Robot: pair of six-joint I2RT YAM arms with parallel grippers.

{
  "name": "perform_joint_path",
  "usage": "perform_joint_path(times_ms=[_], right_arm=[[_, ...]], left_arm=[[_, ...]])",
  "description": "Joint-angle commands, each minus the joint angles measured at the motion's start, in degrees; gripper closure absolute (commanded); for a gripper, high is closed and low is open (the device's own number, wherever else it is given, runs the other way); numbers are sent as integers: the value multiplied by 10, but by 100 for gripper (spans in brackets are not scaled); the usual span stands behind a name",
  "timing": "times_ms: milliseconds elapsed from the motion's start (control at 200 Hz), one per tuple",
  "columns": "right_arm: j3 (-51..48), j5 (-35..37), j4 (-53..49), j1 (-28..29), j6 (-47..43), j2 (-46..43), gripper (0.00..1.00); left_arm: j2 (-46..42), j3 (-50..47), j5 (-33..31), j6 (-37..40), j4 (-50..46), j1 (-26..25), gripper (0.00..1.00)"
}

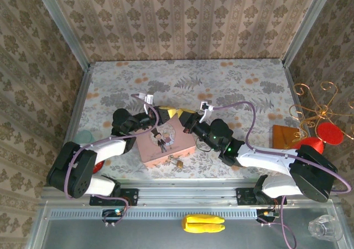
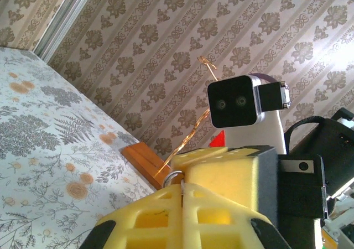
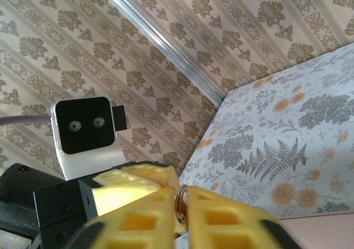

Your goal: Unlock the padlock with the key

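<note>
With left gripper shut tight on key, hold of right gripper impossible to tell, must bring key nearward to padlock at near edge of pink tin.

You've got striped wallpaper, beige w/ brown damask motifs, on the back wall, left wall & right wall. Alu posts stand in the rear corners. The surface wears a pale floral cloth w/ grey ferns & orange blooms. A metal rail runs along its near edge. Light's soft & even.
</note>
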Motion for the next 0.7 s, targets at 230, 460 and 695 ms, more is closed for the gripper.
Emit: perform_joint_path(times_ms=[230, 460, 695], right_arm=[[-8, 53, -130, -21, -10, -48, 52], [12, -129, -203, -88, 7, -66, 52], [9, -216, -160, -99, 3, -38, 55]], left_arm=[[-100, 50, -81, 273, -377, -14, 100], [-140, 91, -157, 414, -565, -65, 100], [-134, 99, -129, 422, -566, -72, 100]])
